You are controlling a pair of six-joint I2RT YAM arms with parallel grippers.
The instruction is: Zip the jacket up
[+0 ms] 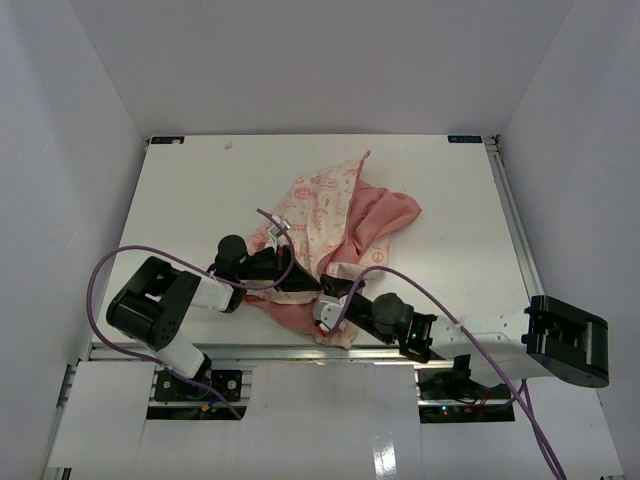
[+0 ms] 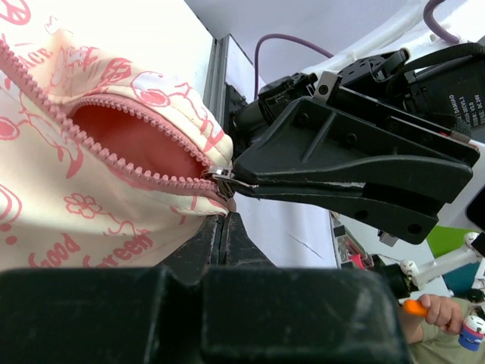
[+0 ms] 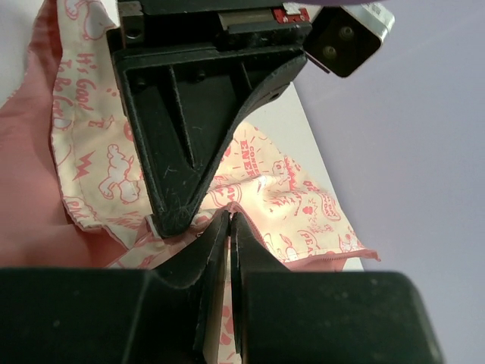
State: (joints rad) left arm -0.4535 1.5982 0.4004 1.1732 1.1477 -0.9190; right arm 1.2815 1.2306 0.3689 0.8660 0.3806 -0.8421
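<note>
The jacket [image 1: 340, 215] lies crumpled at the table's middle, cream with pink print, its salmon lining [image 1: 385, 215] turned out on the right. In the left wrist view its pink zipper [image 2: 114, 163] gapes open above the slider [image 2: 221, 180], with lining showing between the teeth. My left gripper [image 1: 300, 283] is shut on the jacket's bottom hem [image 2: 204, 220] just under the slider. My right gripper [image 1: 325, 297] meets it from the right and is shut on the zipper slider; its shut jaws show in the left wrist view [image 2: 233, 180]. In the right wrist view its fingertips [image 3: 229, 218] pinch the pink zipper edge, beside the left gripper's fingers [image 3: 174, 152].
The white table [image 1: 200, 190] has a metal rail [image 1: 510, 210] along its right edge and white walls on three sides. Purple cables [image 1: 110, 265] loop over both arms near the front edge. The two grippers are almost touching each other at the jacket's near end.
</note>
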